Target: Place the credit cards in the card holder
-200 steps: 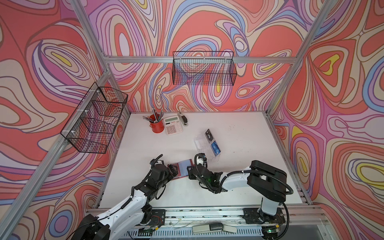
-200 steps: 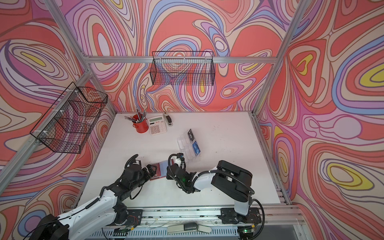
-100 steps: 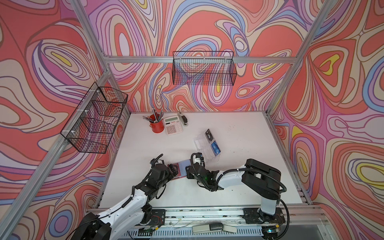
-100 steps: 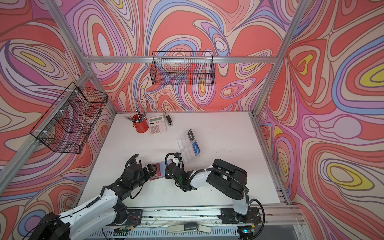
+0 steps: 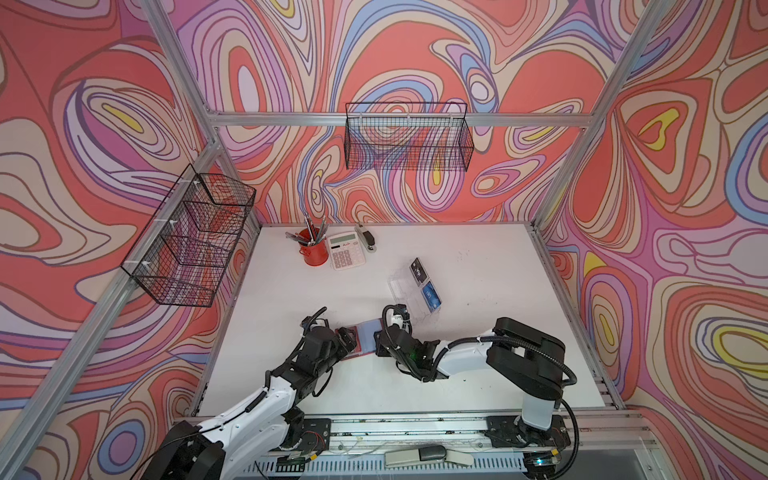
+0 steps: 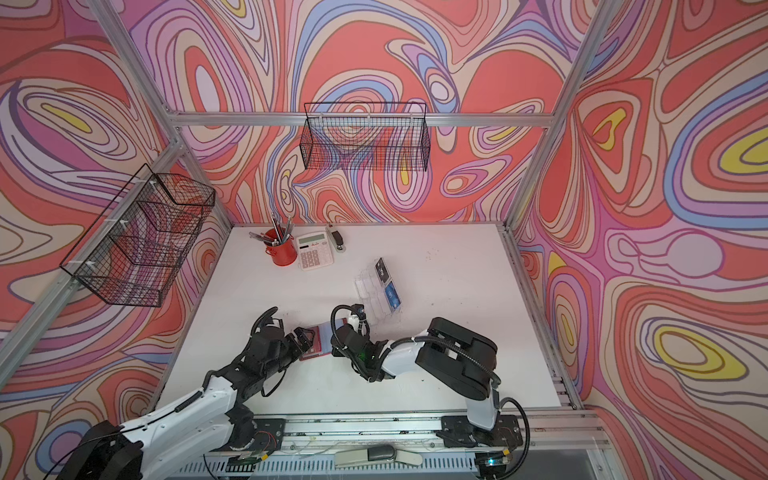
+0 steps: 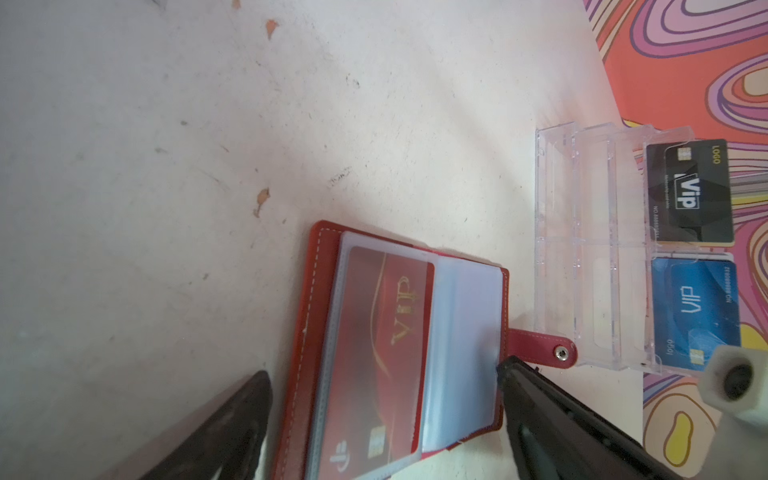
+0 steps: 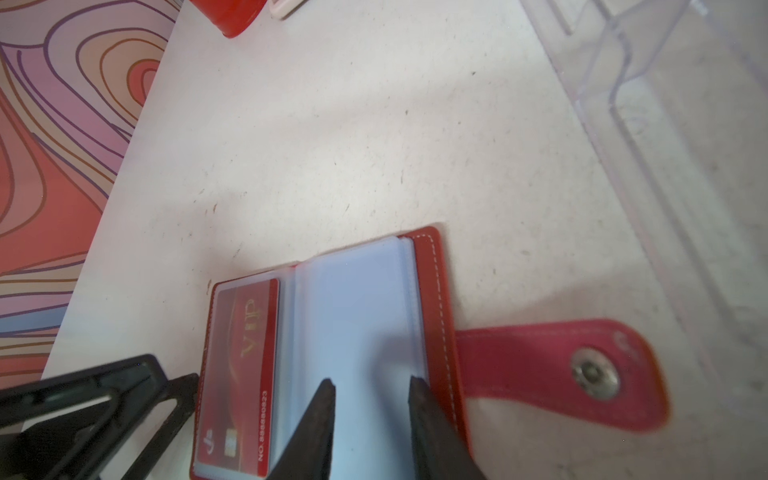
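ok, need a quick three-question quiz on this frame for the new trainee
1. True or false: the right claw grips a card.
2. The plastic card already sleeved in the open red leather-like booklet card holder is: A green, B red, C silver.
3. How many cards stand in the clear acrylic tiered stand?

Key:
1. False. Its jaws are apart with nothing between them.
2. B.
3. Two: a black VIP card and a blue VIP card.
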